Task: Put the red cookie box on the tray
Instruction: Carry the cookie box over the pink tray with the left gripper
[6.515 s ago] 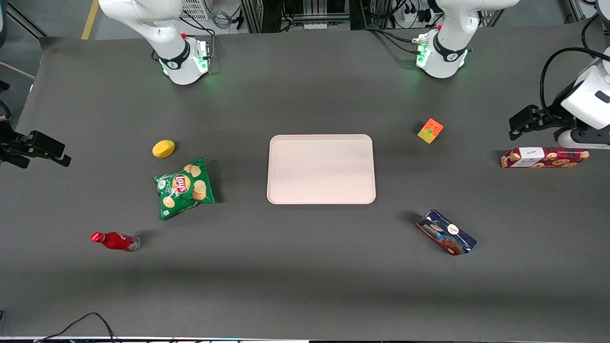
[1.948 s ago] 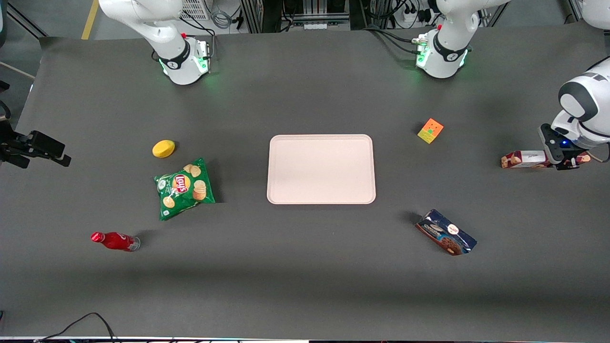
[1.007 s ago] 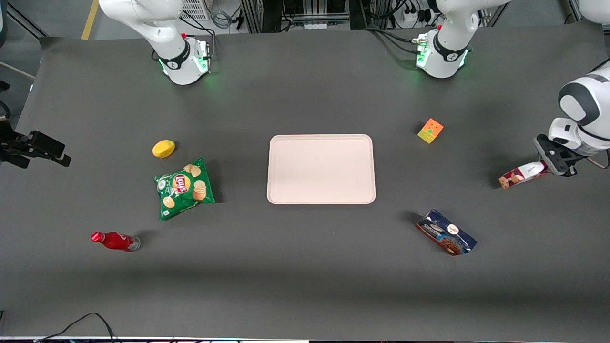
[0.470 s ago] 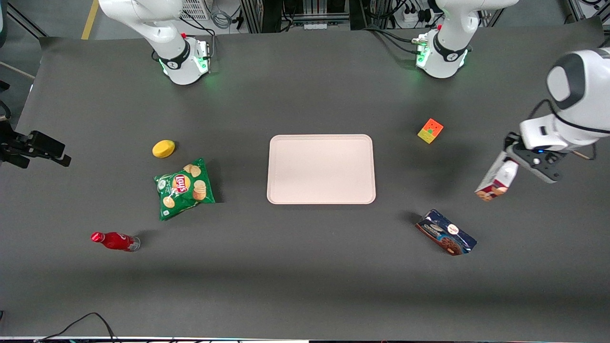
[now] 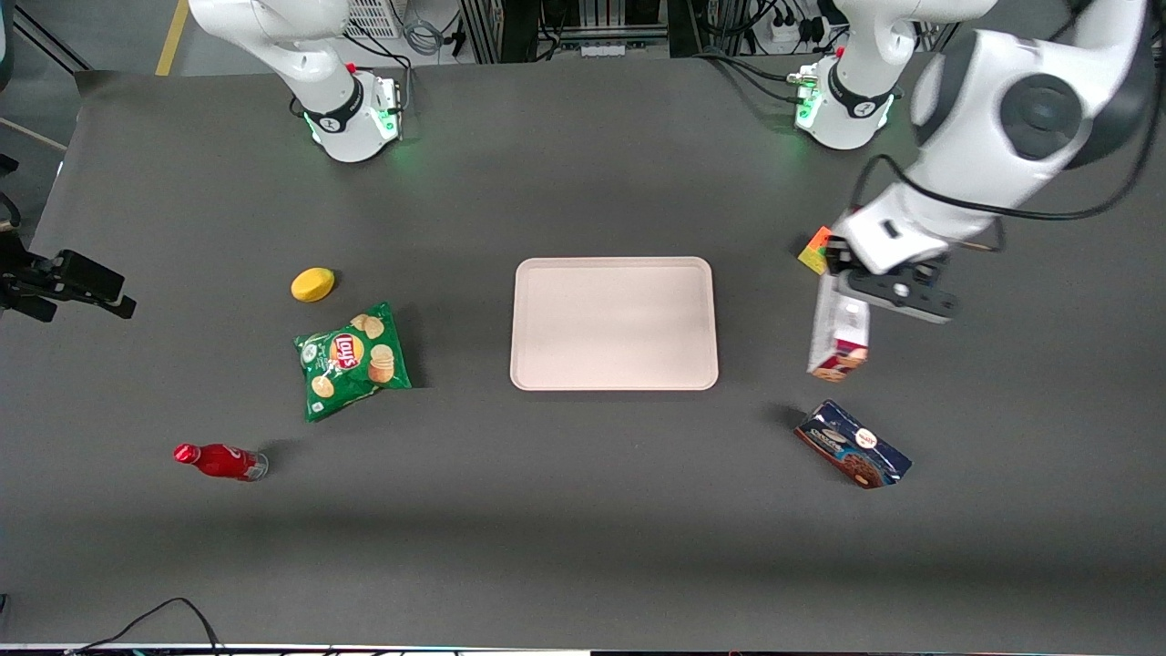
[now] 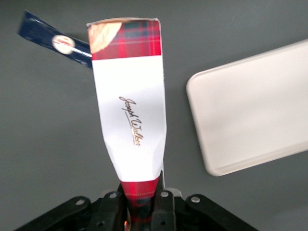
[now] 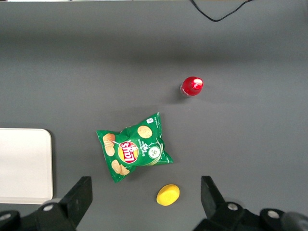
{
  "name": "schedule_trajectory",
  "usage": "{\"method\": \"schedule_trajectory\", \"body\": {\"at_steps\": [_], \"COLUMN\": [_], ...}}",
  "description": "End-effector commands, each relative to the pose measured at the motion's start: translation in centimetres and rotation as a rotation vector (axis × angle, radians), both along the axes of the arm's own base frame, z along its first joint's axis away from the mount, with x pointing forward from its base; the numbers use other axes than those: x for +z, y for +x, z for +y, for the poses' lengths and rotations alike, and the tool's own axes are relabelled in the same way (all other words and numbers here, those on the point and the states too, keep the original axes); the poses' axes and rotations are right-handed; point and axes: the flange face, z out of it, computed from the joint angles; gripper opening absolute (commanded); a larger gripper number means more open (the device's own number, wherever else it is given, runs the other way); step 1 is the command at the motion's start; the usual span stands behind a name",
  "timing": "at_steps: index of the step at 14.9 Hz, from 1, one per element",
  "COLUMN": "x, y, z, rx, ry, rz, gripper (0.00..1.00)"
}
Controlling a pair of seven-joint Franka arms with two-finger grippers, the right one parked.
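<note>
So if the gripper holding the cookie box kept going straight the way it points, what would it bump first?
Probably bare table. The gripper points downward, gripping the red cookie box, which hangs beside the tray, not over it. Depth is unclear.

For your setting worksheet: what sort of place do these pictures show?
Probably a robotics lab: two arm bases bolted to a dark table, cable racks past its edge. The gripper carries the red cookie box beside the tray.

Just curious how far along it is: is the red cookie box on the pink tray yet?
No, the gripper holds the red cookie box in the air beside the tray.
</note>
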Motion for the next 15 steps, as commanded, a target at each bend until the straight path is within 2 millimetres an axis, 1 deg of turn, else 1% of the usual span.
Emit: {"method": "schedule_trajectory", "body": {"at_steps": [1,2,4,6,8,9,10,12,15], "x": [0.0,-0.7,-3.4,-7.4,-11.5,-13.1,-14.5,-17.1,-19.6], "y": [-1.5,-1.9,-2.2,-2.5,-2.9,-3.4,-3.8,-4.8,-6.2], "z": [-8.4,-10.3,-13.4,-16.6,-18.8,-19.8,-20.4,-20.7,-19.8], "rx": [0.188,0.210,0.236,0.257,0.264,0.267,0.272,0.279,0.268], "ry": [-0.015,-0.019,-0.026,0.001,0.043,0.052,0.057,0.063,0.090], "rz": [0.017,0.009,0.003,-0.026,-0.049,-0.052,-0.052,-0.039,-0.012], "gripper": [0.10,0.10,0.10,0.10,0.10,0.10,0.10,0.10,0.10]}}
